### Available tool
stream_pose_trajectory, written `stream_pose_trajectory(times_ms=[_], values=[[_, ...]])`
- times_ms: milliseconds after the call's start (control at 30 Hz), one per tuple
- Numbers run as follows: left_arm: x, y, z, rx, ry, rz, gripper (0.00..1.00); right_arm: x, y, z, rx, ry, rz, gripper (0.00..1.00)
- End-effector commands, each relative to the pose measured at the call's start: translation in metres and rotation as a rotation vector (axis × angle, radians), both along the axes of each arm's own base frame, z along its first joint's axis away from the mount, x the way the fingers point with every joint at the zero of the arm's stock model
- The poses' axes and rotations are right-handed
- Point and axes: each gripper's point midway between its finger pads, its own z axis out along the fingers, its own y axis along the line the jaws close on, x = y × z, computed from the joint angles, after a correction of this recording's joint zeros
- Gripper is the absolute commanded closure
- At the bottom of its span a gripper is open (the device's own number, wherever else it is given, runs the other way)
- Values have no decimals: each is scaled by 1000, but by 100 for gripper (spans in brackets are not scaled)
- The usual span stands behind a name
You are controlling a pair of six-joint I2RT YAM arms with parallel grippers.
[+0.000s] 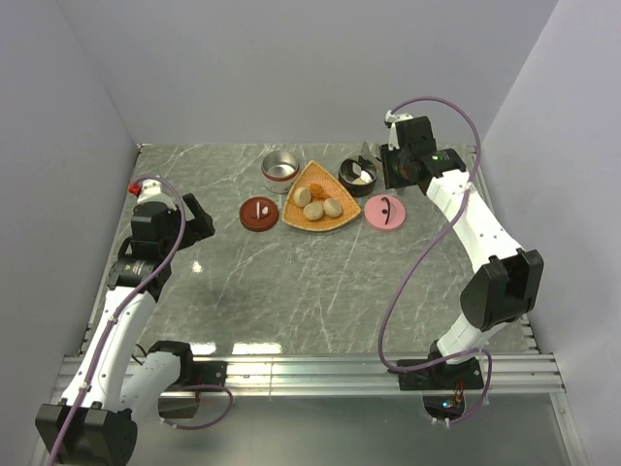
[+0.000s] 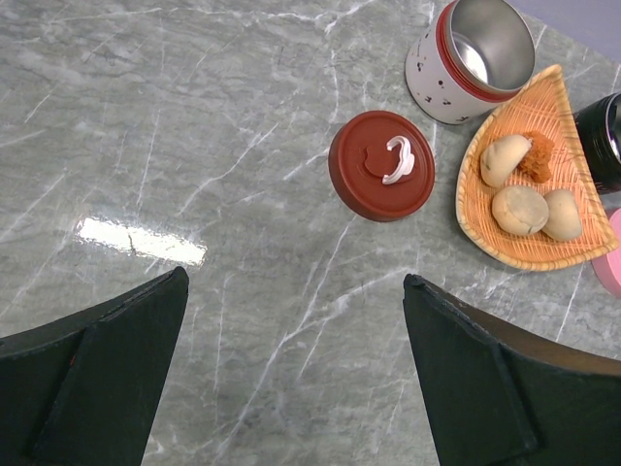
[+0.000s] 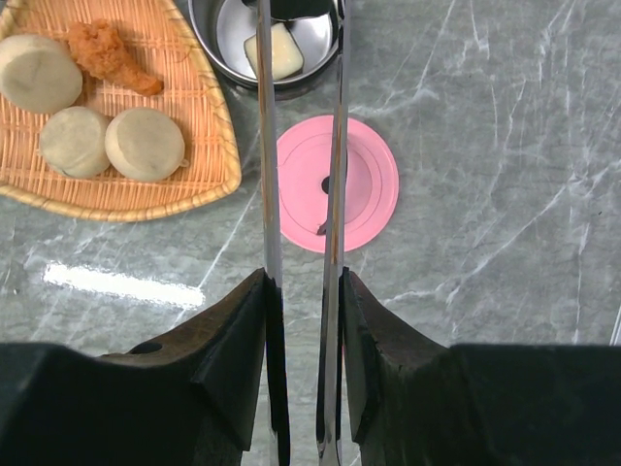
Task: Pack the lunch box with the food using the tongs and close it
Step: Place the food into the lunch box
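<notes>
Overhead, the right gripper [image 3: 304, 291] sits at the far right of the grey marbled surface [image 1: 291, 291]. Its black fingers [image 3: 233, 340] are clamped on the slim silver metal tongs [image 3: 337, 146], pressing the two thin arms close together but not touching. The arms run out over the pink round lid [image 3: 374, 184], which lies flat with a dark mark at its centre. They reach into the mouth of the black container with a steel interior [image 3: 228, 29]. A pale squarish piece [image 3: 274, 50] lies on the bottom of that container between the arms. The tips are cut off at the frame edge, so I cannot tell whether they touch it.

Just left of the black container lies the orange woven fan-shaped tray [image 3: 194, 58]. It holds three beige round lumps [image 3: 144, 143] bunched together and one orange fried piece [image 3: 107, 53] beside the farthest lump.

Behind the tray's left edge stands a white cylindrical container with a red rim [image 2: 437, 87], upright and open, steel inside. Small dark marks dot its wall, too small to read. The dark red round lid [image 2: 369, 184] with a white curved handle [image 2: 398, 160] lies flat just left of the tray.

Meanwhile the left gripper [image 2: 293, 282] hangs over bare surface near that lid, its fingers [image 2: 116, 359] spread wide with nothing between them.
</notes>
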Motion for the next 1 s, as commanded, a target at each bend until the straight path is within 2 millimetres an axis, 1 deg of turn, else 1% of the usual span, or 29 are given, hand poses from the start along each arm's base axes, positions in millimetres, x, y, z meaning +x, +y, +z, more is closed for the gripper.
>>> stream_pose_trajectory(times_ms=[0, 333, 600, 700, 833, 867, 900, 967], values=[[6, 1, 12, -4, -46, 6, 1, 16, -3, 12, 14, -72, -30, 60], [6, 1, 11, -6, -44, 9, 0, 16, 1, 5, 29, -59, -21, 55], [6, 1, 11, -5, -44, 8, 0, 16, 3, 8, 42, -73, -17, 53], [6, 1, 12, -5, -47, 8, 0, 16, 2, 12, 47, -85, -17, 53], [6, 2, 13, -6, -49, 12, 1, 10, 7, 18, 68, -91, 6, 53], [6, 2, 12, -6, -46, 11, 0, 7, 8, 24, 78, -104, 15, 54], [6, 1, 11, -7, -46, 9, 0, 3, 13, 23, 114, -96, 18, 54], [6, 1, 11, -11, -46, 8, 0, -5, 17, 28, 137, -104, 26, 54]])
